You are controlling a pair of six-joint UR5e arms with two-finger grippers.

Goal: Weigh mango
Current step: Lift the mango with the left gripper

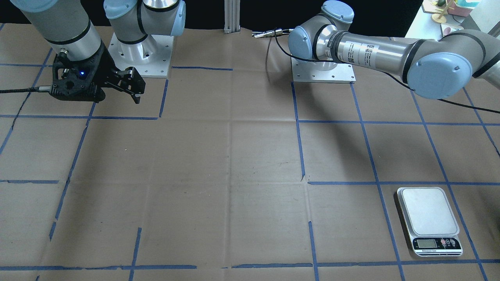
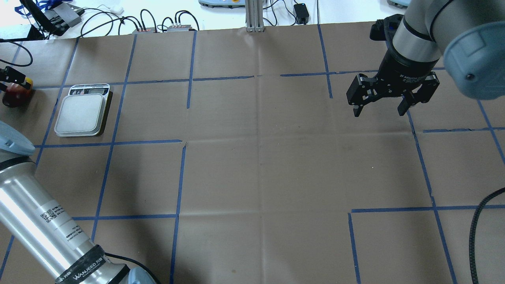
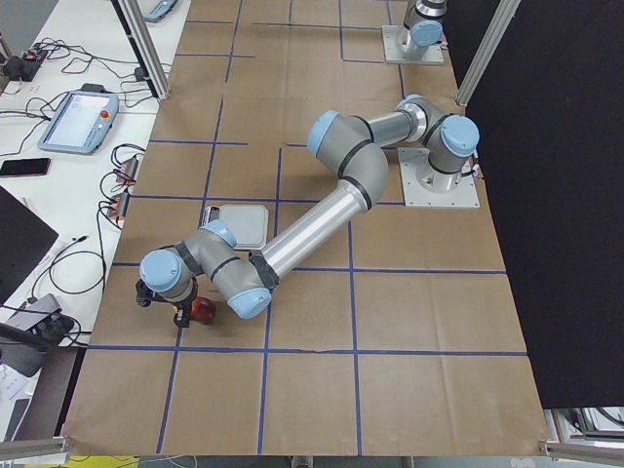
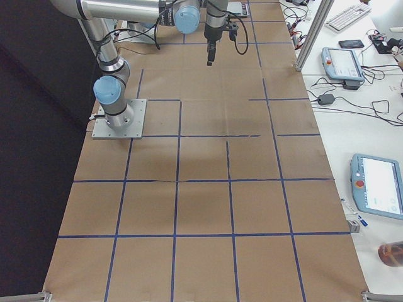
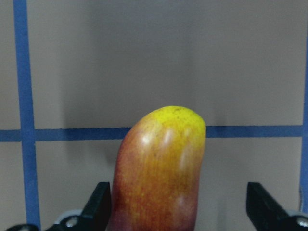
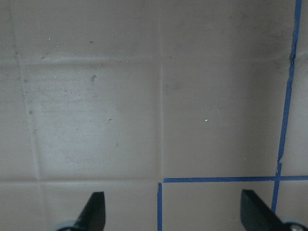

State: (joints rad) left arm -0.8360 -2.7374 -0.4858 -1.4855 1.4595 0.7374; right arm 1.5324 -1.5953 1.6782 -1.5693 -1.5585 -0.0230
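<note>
The mango (image 5: pixel 161 168), dark red fading to a yellow tip, lies on the brown paper at the table's left end, also in the overhead view (image 2: pixel 15 96) and the exterior left view (image 3: pixel 202 310). My left gripper (image 5: pixel 178 192) is open, its fingers on either side of the mango, with a gap on the right side. The scale (image 2: pixel 81 114) with its bare silver platform stands beside it, also in the front view (image 1: pixel 427 220). My right gripper (image 2: pixel 378 106) is open and empty, hovering far off over the table's right side.
Blue tape lines grid the brown paper. Cables and boxes (image 2: pixel 158 23) lie along the far edge past the paper. Both arm bases (image 1: pixel 140 50) are bolted at the robot's side. A tablet (image 3: pixel 78 105) sits on the white side bench.
</note>
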